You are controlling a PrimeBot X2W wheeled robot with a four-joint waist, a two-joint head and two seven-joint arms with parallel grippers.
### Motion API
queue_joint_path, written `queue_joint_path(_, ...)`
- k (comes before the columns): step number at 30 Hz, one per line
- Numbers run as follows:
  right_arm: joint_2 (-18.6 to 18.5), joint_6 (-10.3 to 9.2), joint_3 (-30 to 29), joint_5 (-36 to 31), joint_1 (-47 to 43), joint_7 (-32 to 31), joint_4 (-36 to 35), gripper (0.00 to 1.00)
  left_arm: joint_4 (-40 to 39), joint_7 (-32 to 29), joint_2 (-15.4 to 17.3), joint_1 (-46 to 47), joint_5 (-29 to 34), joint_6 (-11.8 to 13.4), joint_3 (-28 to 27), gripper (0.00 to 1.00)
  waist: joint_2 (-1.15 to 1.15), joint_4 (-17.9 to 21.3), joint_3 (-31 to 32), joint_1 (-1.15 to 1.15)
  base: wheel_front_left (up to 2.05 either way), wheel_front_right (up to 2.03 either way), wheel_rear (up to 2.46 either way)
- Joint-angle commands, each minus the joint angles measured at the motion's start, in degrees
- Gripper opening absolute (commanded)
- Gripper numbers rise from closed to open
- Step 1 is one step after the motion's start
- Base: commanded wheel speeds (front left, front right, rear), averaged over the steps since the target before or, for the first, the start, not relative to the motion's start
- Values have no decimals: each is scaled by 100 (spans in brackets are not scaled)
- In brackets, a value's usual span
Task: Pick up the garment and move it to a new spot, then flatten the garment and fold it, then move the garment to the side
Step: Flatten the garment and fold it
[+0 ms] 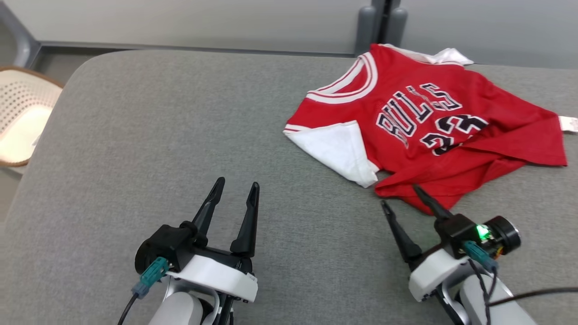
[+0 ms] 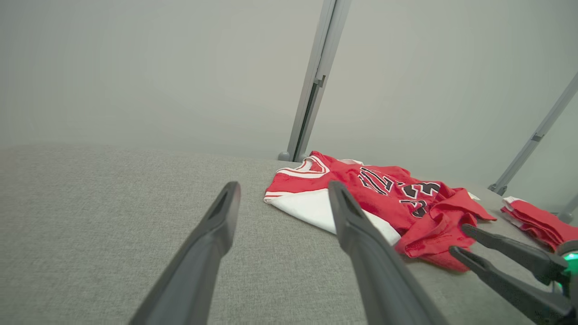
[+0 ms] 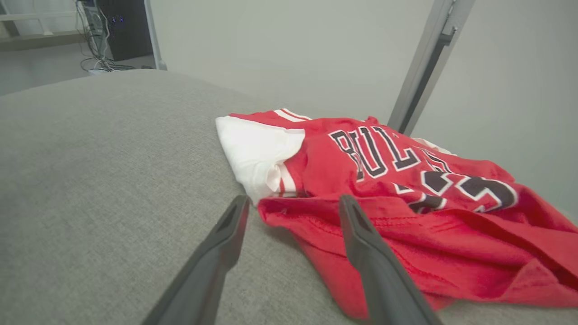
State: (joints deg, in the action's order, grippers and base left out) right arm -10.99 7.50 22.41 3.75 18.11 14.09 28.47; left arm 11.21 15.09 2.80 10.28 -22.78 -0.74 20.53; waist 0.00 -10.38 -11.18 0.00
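The garment [image 1: 420,122] is a red basketball jersey with white sleeves and dark lettering, lying crumpled at the far right of the grey padded table [image 1: 158,135]. It also appears in the left wrist view [image 2: 379,194] and the right wrist view [image 3: 384,180]. My right gripper [image 1: 401,197] is open just short of the jersey's near red hem, one finger over the fabric edge, holding nothing. In its own view the right gripper [image 3: 293,203] straddles that hem. My left gripper [image 1: 237,183] stands open over bare table to the jersey's left, empty [image 2: 284,189].
A pale plastic basket [image 1: 22,117] stands off the table's left edge. A grey post [image 1: 379,27] rises behind the table at the back. Another folded red cloth [image 2: 539,219] lies past the jersey on the right. Wide bare table spreads at left and centre.
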Motion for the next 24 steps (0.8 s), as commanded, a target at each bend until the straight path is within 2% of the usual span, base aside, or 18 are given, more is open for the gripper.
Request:
queue_joint_path(1, -31, -2, 89, 13, 139, -54, 104, 100, -17, 7, 22, 126, -39, 38, 26, 100, 0, -170, -128, 0, 0, 0, 0)
queue_joint_path(10, -81, -3, 243, 232, 624, -235, 936, 100, -80, 7, 20, 215, -182, 121, 212, 100, 0, -576, -344, 0, 0, 0, 0)
queue_joint_path(22, -2, -3, -38, 156, 860, -281, 1480, 100, -72, 7, 22, 244, -197, 168, 227, 100, 0, -603, -393, 0, 0, 0, 0)
queue_joint_path(23, 9, -3, -72, 161, 873, -294, 1521, 98, -70, 7, 21, 250, -200, 167, 229, 100, 0, -593, -392, 0, 0, 0, 0)
queue_joint_path(24, 27, -4, -96, 161, 886, -298, 1550, 78, -71, 7, 21, 258, -201, 167, 235, 100, 0, -583, -390, 0, 0, 0, 0)
